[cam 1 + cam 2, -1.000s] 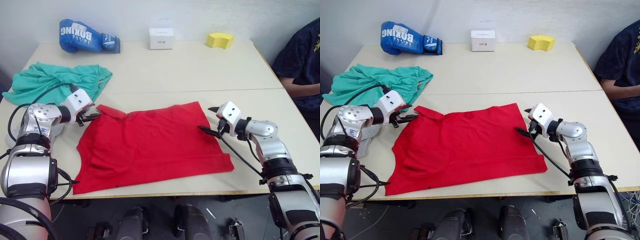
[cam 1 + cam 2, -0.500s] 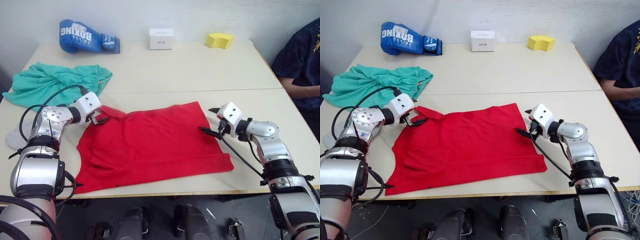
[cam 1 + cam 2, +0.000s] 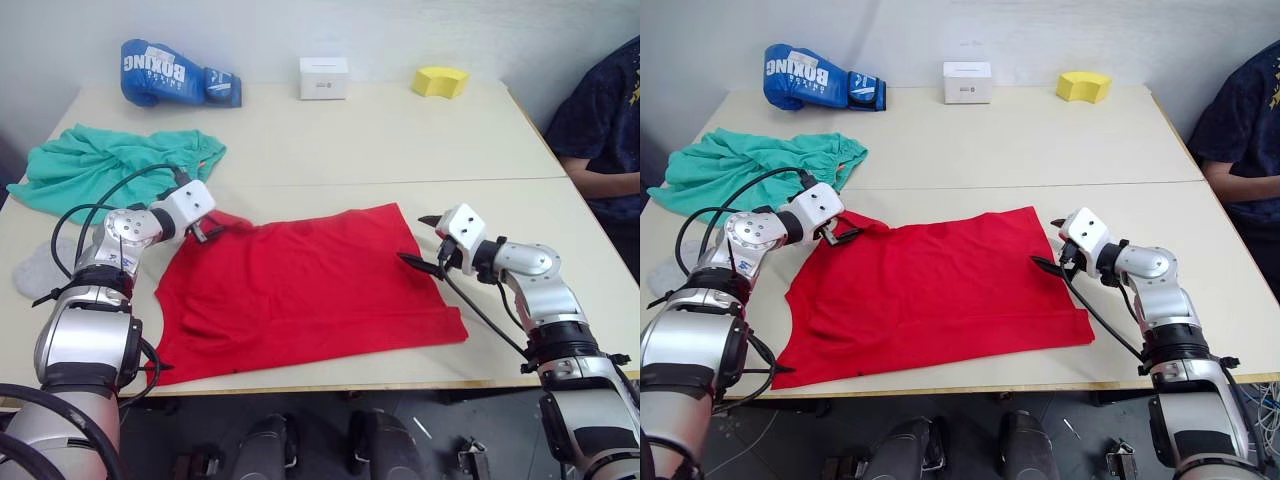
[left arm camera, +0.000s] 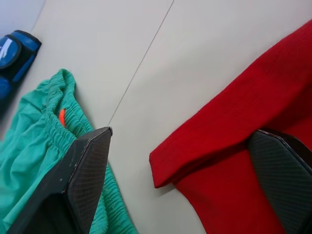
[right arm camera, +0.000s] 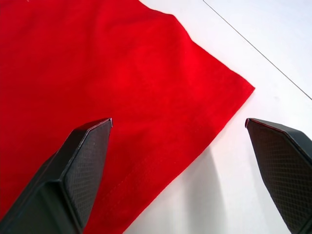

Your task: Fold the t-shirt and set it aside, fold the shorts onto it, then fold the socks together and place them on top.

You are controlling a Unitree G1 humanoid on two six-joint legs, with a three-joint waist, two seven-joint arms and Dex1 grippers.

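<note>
1. The red t-shirt lies spread flat on the near half of the table.
2. The left hand sits open at the shirt's far left corner; the right hand sits open at its far right corner.
3. The teal-green shorts lie bunched at the table's left.
4. A blue boxing glove, a white box and a yellow sponge line the far edge.
5. A person's arm in a dark sleeve rests at the right.

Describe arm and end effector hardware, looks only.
Both arms: silver metal segments, black joints, loose black cables. White boxy wrist blocks. Left end effector and right end effector: two black fingers each, tapered and pointed, cross-hatched pads.
</note>
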